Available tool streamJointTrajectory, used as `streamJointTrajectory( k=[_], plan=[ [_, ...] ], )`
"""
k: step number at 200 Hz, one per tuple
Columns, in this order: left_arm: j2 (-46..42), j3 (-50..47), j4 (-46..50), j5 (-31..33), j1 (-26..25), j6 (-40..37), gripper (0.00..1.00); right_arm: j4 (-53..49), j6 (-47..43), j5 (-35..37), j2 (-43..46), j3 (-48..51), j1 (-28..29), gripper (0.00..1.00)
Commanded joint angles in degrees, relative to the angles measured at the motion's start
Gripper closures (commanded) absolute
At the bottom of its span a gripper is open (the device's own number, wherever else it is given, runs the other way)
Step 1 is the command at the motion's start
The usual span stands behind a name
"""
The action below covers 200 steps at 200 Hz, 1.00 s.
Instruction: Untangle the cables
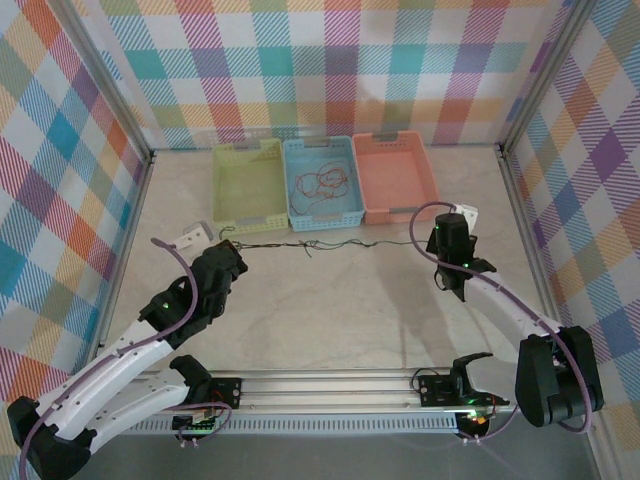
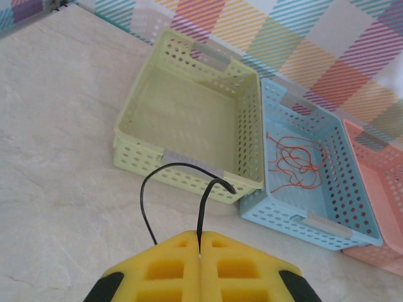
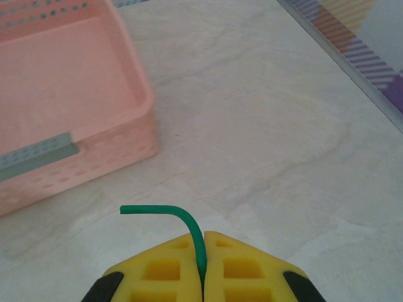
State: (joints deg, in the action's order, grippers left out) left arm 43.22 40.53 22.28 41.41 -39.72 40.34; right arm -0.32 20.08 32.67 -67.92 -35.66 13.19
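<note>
Top external view, from the left of the frame: two arms reach in from the bottom edge. The left gripper [image 1: 231, 251] and the right gripper [image 1: 434, 244] sit at either end of one thin dark strand [image 1: 320, 246] stretched across the table [image 1: 330, 310], just below three baskets in a row. These are one green basket [image 1: 250, 190], one blue basket [image 1: 325, 222] and one pink basket [image 1: 395, 180].

A loose tangle of red cables [image 1: 320, 182] lies in the blue one; I can't count them.

Left wrist view: the left gripper's [image 2: 199, 236] yellow fingers [image 2: 170, 267] are pressed together on one black cable [image 2: 170, 167], which loops up near the green basket [image 2: 135, 151].

Right wrist view: the right gripper [image 3: 203, 236] is clamped the same way on one green cable [image 3: 182, 216], its end bent leftward below the pink basket [image 3: 94, 148].
</note>
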Motion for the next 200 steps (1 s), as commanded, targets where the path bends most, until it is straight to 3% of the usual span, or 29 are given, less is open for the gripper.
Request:
streamJointTrajectory(
  k=[1, 87, 151, 179, 200],
  plan=[
    [-1.65, -1.11, 2.44, 8.51, 0.17, 0.62, 1.0, -2.25, 5.65, 6.51, 0.21, 0.81, -2.54, 1.0],
    [-1.45, -0.68, 4.25, 13.17, 0.83, 0.61, 1.0, -4.2, 13.29, 10.25, 2.71, 2.95, -7.3, 1.0],
    [1.33, -2.35, -0.54, 8.79, 0.93, -3.11, 1.0, -0.41, 11.85, 8.34, 3.76, 4.35, -7.32, 1.0],
    [1.12, -3.68, -4.46, 3.31, 0.88, -5.43, 1.0, 2.01, 9.43, 2.23, 7.73, 5.57, -7.35, 1.0],
    [1.96, -3.71, -5.68, 0.63, 0.88, -6.23, 1.0, 8.01, 6.36, -7.37, 12.95, 8.36, -7.3, 1.0]
  ],
)
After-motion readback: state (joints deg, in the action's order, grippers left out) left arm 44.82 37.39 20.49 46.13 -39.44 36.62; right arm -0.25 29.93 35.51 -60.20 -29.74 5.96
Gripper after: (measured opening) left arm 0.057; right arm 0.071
